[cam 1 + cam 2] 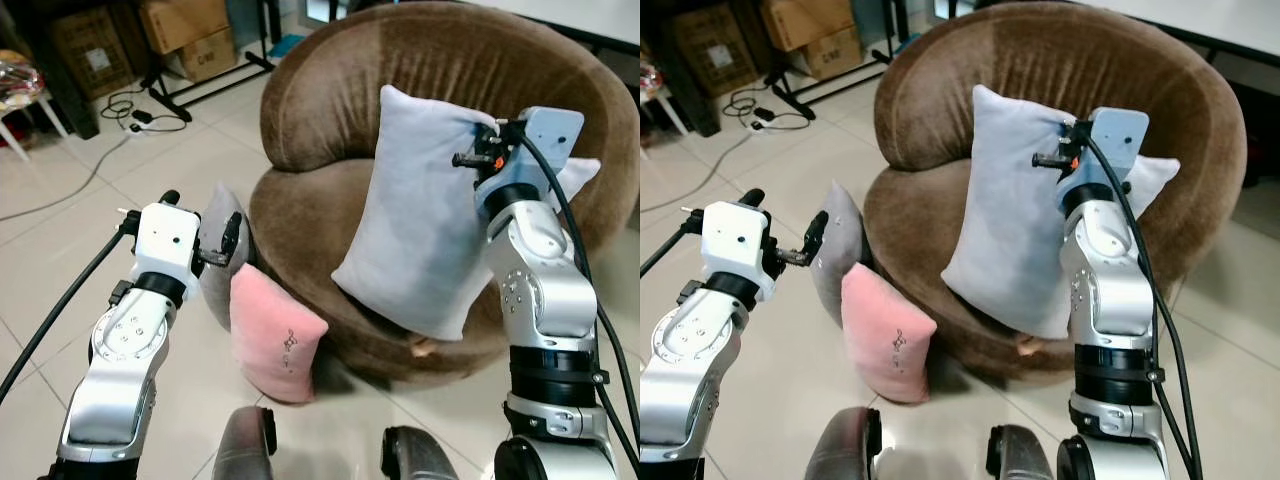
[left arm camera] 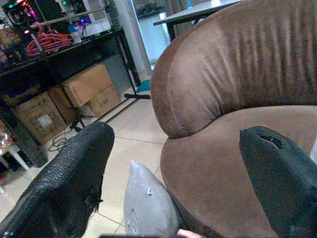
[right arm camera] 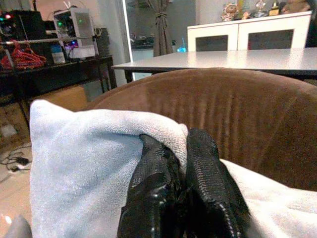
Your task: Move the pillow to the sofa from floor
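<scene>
A light blue pillow [image 1: 420, 230] hangs upright over the seat of the round brown sofa [image 1: 330, 210], its lower corner close to the cushion. My right gripper [image 1: 478, 150] is shut on its top right edge; in the right wrist view the black fingers [image 3: 163, 198] pinch the blue fabric [image 3: 84, 168]. A pink pillow [image 1: 272, 335] and a grey pillow [image 1: 220, 255] stand on the floor against the sofa's front left. My left gripper [image 1: 205, 235] is open, held just above the grey pillow [image 2: 148, 203], with nothing between its fingers.
A corner of the light blue pillow [image 1: 575, 180] shows behind the right arm. Cardboard boxes [image 1: 185, 30], a rack and cables [image 1: 130, 110] sit on the tiled floor at the back left. A white table [image 3: 223, 57] stands behind the sofa. My feet [image 1: 245, 445] are close to the pink pillow.
</scene>
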You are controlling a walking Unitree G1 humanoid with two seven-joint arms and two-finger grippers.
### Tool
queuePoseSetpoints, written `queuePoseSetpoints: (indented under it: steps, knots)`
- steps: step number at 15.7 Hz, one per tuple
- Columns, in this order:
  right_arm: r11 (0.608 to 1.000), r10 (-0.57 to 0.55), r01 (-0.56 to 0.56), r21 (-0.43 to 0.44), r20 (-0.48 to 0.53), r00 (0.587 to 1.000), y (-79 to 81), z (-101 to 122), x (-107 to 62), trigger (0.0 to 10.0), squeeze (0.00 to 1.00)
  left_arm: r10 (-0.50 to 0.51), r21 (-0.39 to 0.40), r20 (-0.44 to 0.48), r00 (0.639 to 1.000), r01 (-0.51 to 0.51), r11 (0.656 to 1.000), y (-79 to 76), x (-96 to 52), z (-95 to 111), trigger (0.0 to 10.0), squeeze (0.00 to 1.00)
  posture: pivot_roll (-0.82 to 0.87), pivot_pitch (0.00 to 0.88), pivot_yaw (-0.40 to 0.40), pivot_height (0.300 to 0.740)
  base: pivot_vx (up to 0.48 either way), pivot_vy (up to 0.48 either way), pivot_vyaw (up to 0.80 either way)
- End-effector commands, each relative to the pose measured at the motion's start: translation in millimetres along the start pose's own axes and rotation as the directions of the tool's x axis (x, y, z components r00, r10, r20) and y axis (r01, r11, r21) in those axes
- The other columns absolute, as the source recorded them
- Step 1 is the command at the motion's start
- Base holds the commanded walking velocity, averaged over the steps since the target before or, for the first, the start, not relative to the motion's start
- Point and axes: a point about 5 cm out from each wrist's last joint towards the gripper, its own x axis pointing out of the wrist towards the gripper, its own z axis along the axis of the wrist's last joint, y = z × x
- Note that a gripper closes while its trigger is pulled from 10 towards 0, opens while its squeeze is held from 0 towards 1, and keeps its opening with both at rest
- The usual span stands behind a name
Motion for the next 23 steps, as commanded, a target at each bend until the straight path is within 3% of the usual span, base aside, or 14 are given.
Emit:
queuePoseSetpoints:
  steps: [1, 3, 5, 9, 14, 16, 23]
  knots:
    - [0.999, -0.003, 0.0, 0.035, 0.085, 0.996, 2.9, 19, 0.1, 10.0, 0.0, 0.007, -0.006, -0.003, 1.0, -0.007, 1.0, 0.9, -0.5, -2, 10.0, 0.0, -0.05, 0.0, -0.002, 0.648, 0.0, 0.0, 0.0]
    - [0.991, 0.041, -0.045, 0.125, 0.033, 0.999, 9.0, 9, -5.3, 10.0, 0.0, 0.012, -0.012, -0.008, 1.0, -0.012, 1.0, 1.0, -2.0, -3, 10.0, 0.0, -0.05, 0.0, -0.006, 0.648, 0.0, 0.0, 0.0]
    - [0.989, 0.059, -0.061, 0.137, 0.021, 0.998, 11.8, 3, -11.5, 10.0, 0.0, 0.015, -0.006, -0.008, 1.0, -0.015, 1.0, 0.6, -2.4, -3, 10.0, 0.0, -0.05, 0.0, -0.009, 0.648, 0.0, 0.0, 0.0]
    - [0.98, 0.02, -0.023, 0.198, 0.016, 1.0, 7.7, 2, -14.0, 10.0, 0.0, 0.009, 0.003, -0.007, 1.0, -0.009, 1.0, -0.3, -2.3, -3, 10.0, 0.0, -0.05, 0.0, -0.002, 0.691, 0.0, 0.0, 0.0]
    - [0.985, -0.005, -0.001, 0.172, 0.032, 0.999, 3.1, 7, -13.2, 10.0, 0.0, 0.004, 0.005, -0.007, 1.0, -0.004, 1.0, -1.1, -1.1, -3, 10.0, 0.0, -0.05, 0.0, 0.0, 0.74, 0.0, 0.0, 0.0]
    - [0.986, -0.006, 0.001, 0.164, 0.032, 0.999, 2.7, 7, -13.0, 10.0, 0.0, 0.003, 0.005, -0.008, 1.0, -0.003, 1.0, -1.4, -0.9, -3, 10.0, 0.0, -0.05, 0.0, 0.0, 0.74, 0.0, 0.0, 0.0]
    - [0.995, 0.046, -0.034, 0.098, -0.127, 0.991, 11.8, -31, -28.7, 10.0, 0.0, 0.024, 0.016, -0.024, 0.999, -0.023, 1.0, 1.3, -3.7, -7, 10.0, 0.0, -0.05, 0.0, -0.003, 0.74, 0.0, -0.134, 0.0]
